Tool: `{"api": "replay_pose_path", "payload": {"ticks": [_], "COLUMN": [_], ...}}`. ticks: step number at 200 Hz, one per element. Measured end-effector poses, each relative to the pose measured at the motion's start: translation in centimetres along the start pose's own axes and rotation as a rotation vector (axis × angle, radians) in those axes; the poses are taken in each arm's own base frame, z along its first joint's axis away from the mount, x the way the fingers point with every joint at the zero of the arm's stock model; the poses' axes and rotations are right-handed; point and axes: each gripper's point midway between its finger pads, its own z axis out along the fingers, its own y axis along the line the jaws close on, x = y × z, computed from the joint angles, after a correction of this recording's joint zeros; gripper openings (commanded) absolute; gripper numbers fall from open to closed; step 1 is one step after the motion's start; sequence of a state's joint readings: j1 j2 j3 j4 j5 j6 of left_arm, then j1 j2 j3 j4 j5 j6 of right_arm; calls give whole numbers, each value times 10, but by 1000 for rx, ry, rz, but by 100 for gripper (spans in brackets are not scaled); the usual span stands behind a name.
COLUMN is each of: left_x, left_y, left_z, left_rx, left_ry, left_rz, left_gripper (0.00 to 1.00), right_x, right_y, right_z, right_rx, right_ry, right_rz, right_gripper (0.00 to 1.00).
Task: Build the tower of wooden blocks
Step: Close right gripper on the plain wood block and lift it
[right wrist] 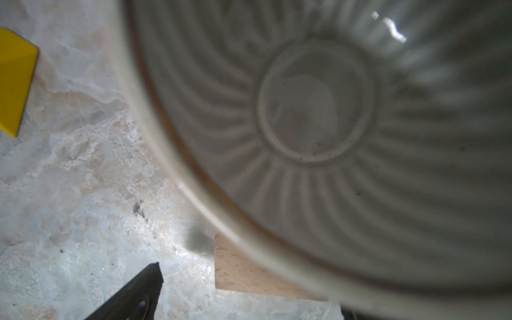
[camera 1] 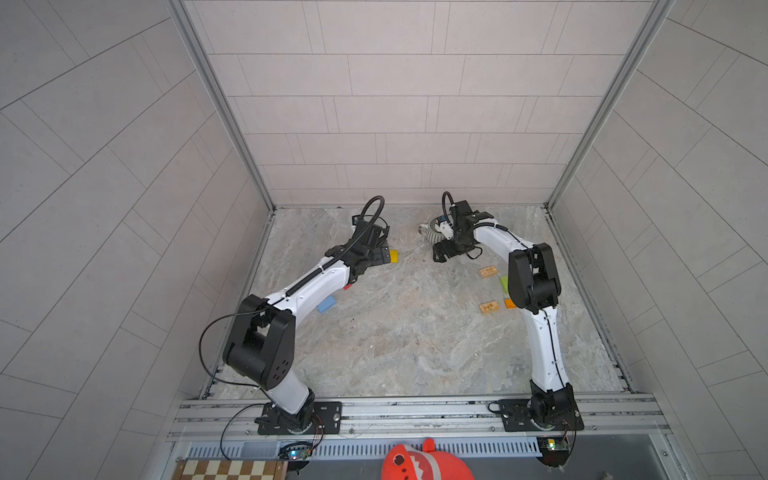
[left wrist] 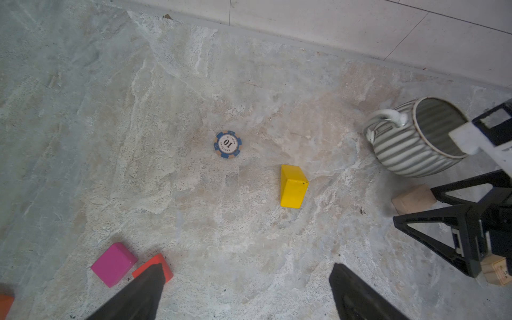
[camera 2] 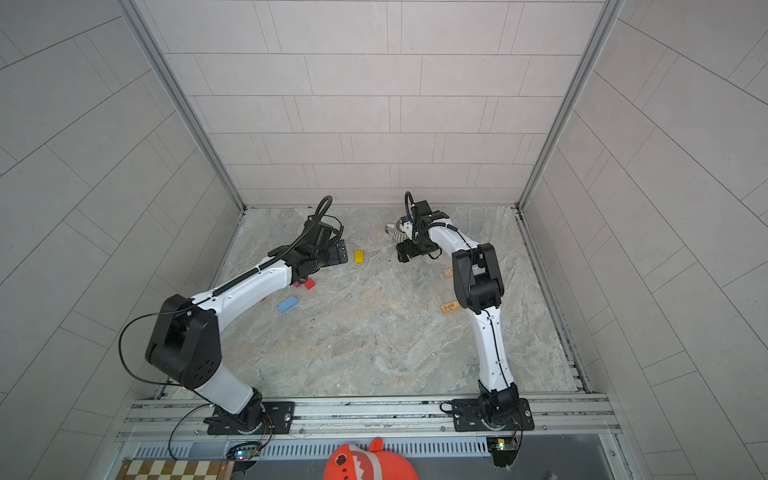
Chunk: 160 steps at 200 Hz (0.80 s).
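**Loose and unstacked**

Nearest on the tabletop [camera 1: 395, 353] lie the blue block [camera 1: 326, 304] and the tan block [camera 1: 489, 306]. Farther off, the yellow block [left wrist: 293, 187] lies ahead of the wide-open, empty left gripper [left wrist: 246, 268]. The right gripper [camera 1: 439, 252] is spread wide and empty beside the mug [left wrist: 415, 138].

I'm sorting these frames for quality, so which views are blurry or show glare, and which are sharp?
Right wrist view: the mug fills the frame out of focus, with a glare streak on its inner wall; the tan block past it is clearer. Left wrist view: sharp, poker chip print legible, the yellow block crisp. Both top views: evenly lit, side wall seams slightly curved.
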State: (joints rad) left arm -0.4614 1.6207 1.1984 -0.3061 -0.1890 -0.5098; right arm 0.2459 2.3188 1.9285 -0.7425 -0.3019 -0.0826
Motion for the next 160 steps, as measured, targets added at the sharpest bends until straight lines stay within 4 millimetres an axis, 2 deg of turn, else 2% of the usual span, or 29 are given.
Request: {"api": "replay_pose_path", "payload": {"ticks": [87,160], "left_x": [-6,-6], "left_y": [-3,-1], "left_z": [1,2], "left_rx": [12,2], "left_ry": [-26,-33], "left_rz": [3,1], "left_gripper": [100,100], "right_x": [-4,0], "right_y": [-5,-8], "right_z": [5,5], "right_rx": [19,37], "right_ry": [17,35], "right_rz": [4,13], "right_gripper": [85,64]}}
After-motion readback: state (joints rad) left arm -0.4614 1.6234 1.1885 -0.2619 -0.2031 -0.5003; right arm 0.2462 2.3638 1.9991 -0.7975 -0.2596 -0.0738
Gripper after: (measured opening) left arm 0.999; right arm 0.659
